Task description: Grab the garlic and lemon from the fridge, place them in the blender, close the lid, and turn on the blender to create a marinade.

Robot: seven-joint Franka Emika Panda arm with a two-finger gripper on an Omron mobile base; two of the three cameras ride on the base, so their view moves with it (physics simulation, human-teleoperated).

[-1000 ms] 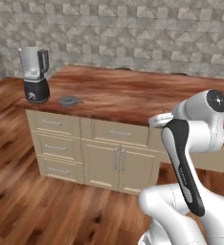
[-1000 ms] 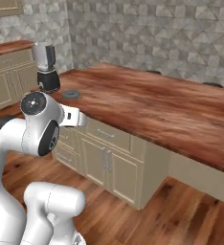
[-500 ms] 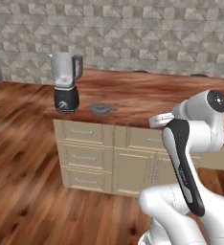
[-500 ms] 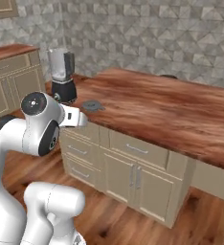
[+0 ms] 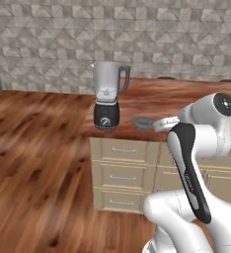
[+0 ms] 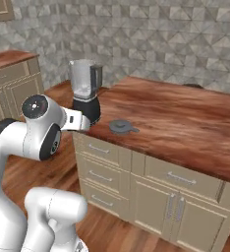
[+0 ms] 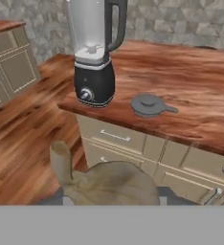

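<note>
Hand view: a pale tan, lumpy garlic bulb (image 7: 111, 184) with a stubby stem sits at the bottom of the frame, directly between the dark finger tips of the gripper (image 7: 111, 198). The jaws stand partly apart and appear closed on the bulb, which hides most of the tips. Beyond it, the blender (image 7: 95, 52), a clear greyish jar with a side handle on a black base with a round silver knob, stands upright at the corner of the reddish-brown wooden countertop (image 7: 190, 91). Its jar top is cut off by the frame edge. The dark grey round lid (image 7: 150, 104) with a raised centre knob lies flat on the countertop just beside the blender base, apart from it. Cream drawer fronts (image 7: 116, 136) with metal handles run below the countertop edge.
</note>
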